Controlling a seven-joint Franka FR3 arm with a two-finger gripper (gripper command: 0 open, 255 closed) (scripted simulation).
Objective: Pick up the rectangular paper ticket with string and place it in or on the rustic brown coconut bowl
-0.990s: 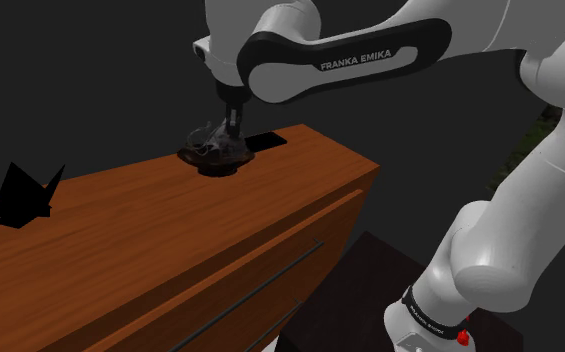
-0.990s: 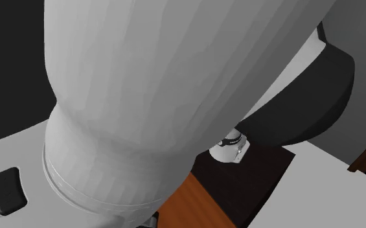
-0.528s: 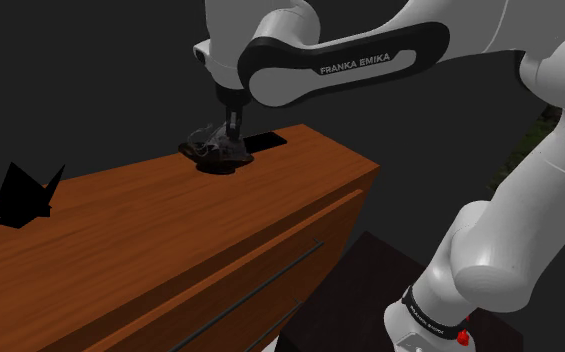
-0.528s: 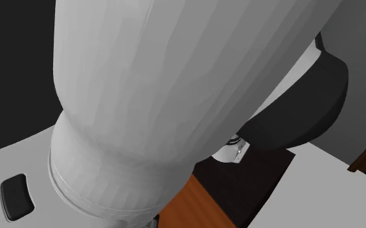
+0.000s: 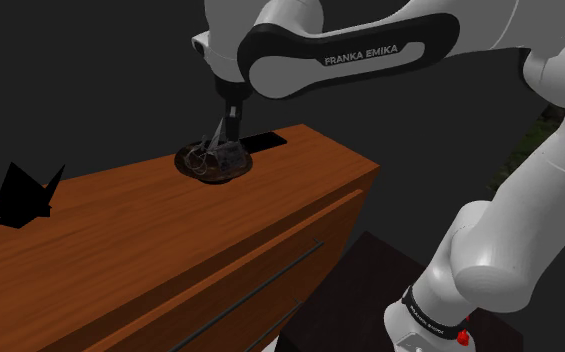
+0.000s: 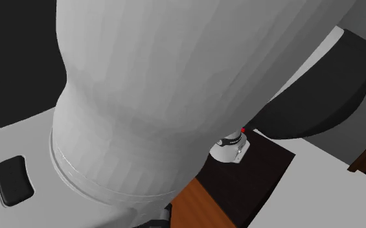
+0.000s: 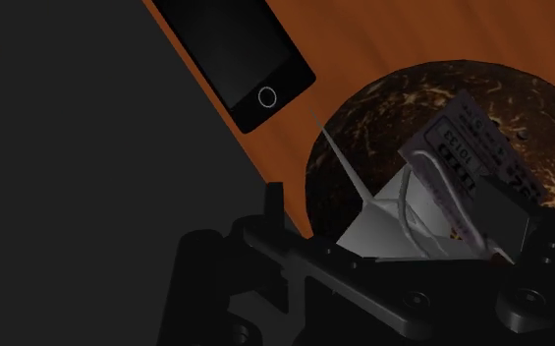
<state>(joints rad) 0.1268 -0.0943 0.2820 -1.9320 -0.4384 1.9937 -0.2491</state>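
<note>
White arm (image 5: 500, 240), dark joints (image 5: 432, 312); black link (image 5: 280, 72), white FRANKA EMIKA lettering (image 5: 362, 54); all-black tool (image 5: 229, 128).

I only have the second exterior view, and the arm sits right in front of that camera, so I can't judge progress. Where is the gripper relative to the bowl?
Observer: In the shoulder view the gripper hangs directly above the brown bowl on the wooden cabinet top.
Operator: And the ticket?
Observer: The wrist view shows the ticket over the bowl's opening, close to the gripper; I can't tell whether it is held.
Operator: Anything nearby?
Observer: A black phone lies flat beside the bowl, apart from it.
</note>
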